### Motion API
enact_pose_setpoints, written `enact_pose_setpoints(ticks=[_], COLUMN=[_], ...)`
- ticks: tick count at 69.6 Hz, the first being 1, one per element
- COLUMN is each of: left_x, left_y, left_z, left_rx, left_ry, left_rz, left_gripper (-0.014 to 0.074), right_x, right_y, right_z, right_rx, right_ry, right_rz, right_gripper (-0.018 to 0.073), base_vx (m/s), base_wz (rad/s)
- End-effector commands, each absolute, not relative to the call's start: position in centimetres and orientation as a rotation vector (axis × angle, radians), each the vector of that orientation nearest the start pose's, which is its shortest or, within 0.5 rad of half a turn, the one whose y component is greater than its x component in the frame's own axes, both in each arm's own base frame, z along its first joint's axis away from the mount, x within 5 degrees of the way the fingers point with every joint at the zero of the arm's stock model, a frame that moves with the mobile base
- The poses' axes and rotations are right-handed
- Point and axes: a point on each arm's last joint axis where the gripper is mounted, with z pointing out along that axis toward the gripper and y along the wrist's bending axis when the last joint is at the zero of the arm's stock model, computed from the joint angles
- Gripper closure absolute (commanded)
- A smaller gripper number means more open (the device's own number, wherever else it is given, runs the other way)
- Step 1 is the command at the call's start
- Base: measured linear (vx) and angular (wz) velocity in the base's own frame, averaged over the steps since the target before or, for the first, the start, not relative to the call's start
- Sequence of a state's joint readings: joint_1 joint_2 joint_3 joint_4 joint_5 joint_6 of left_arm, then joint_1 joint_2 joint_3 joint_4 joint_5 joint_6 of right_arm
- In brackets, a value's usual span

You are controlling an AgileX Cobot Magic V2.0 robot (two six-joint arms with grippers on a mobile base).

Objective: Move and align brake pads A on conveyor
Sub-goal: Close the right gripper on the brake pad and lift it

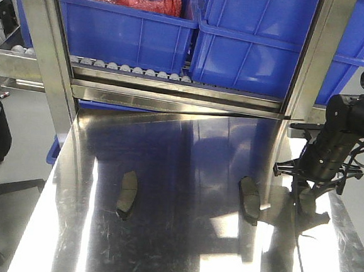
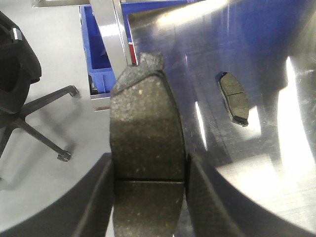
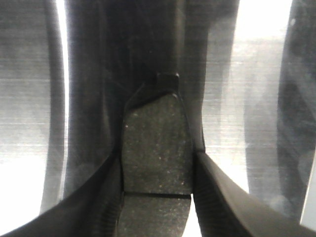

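Observation:
My left gripper (image 2: 148, 165) is shut on a brake pad (image 2: 145, 113), friction face up, held over the left side of the steel tabletop (image 2: 276, 163). A second brake pad (image 2: 233, 98) lies further along that top. My right gripper (image 3: 157, 165) is shut on another brake pad (image 3: 157, 131), low over the steel. In the front view the right gripper (image 1: 309, 206) hangs at the table's right side. Two brake pads lie on the top, one left (image 1: 127, 195) and one right (image 1: 249, 198). The left gripper is outside the front view. The conveyor is behind the table.
Blue bins (image 1: 133, 34) (image 1: 259, 41) stand behind on a rack of white rollers (image 1: 130, 68), between two steel posts (image 1: 46, 56) (image 1: 314, 58). A black office chair (image 2: 19, 74) stands on the floor off the table's left edge. Another blue bin (image 2: 98, 54) sits under the left post.

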State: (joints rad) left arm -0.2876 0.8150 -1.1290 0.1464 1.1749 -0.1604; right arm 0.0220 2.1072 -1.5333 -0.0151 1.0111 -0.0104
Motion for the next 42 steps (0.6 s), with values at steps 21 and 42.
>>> enact_pose_setpoints(ticks=[21,42], left_x=[12.1,12.1], left_y=[-2.3,-2.3], left_z=[42.2,42.2], left_rx=[0.144,0.144], left_ry=[2.231,2.231], left_rz=[-0.053,-0.053], left_gripper=[0.0603,0.0603], right_x=[41.2,37.9], right_y=[0.6,0.8], right_z=[21.7,30.5], right_rx=[-0.069,-0.053], right_ry=[2.921,2.727], right_rz=[-0.029,0.025], right_gripper=[0.0567,0.0567], base_vx=[0.00,0.00], base_wz=[0.00,0.00])
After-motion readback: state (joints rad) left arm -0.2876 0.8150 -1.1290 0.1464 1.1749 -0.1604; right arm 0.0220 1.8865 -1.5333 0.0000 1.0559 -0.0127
